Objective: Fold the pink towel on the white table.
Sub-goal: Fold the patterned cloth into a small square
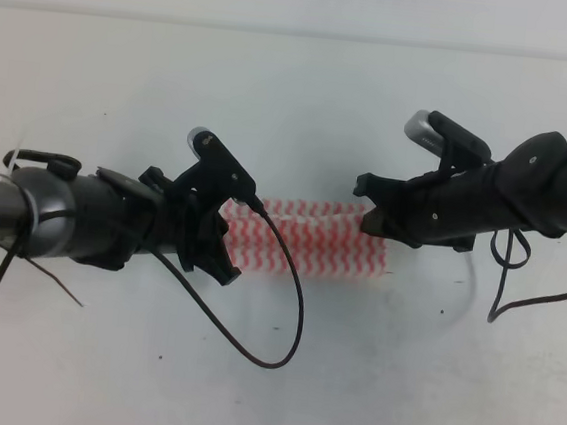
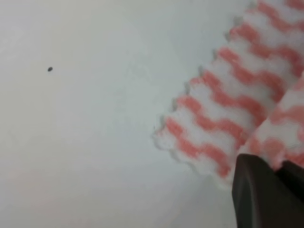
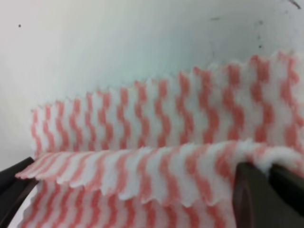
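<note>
The thin white cloth with pink-red wavy stripes — the pink towel [image 1: 306, 237] — lies mid-bench on the plain white speckled bench [image 1: 266, 392], between the two arms. Judging by the raised hem in both wrist views, the fold is under way: each claw looks pinched on a towel edge, the left claw [image 1: 223, 235] at the left end and the right claw [image 1: 371, 217] at the right. In the right wrist view a lifted layer [image 3: 142, 166] hangs over the flat part behind it, gripped at the dark fingertip [image 3: 259, 194]. Next, I'd judge, both claws must carry that edge across level and lay it onto the far hem. From above, the arms hide both ends of the towel — the fingertips themselves show only in the wrist views.
</note>
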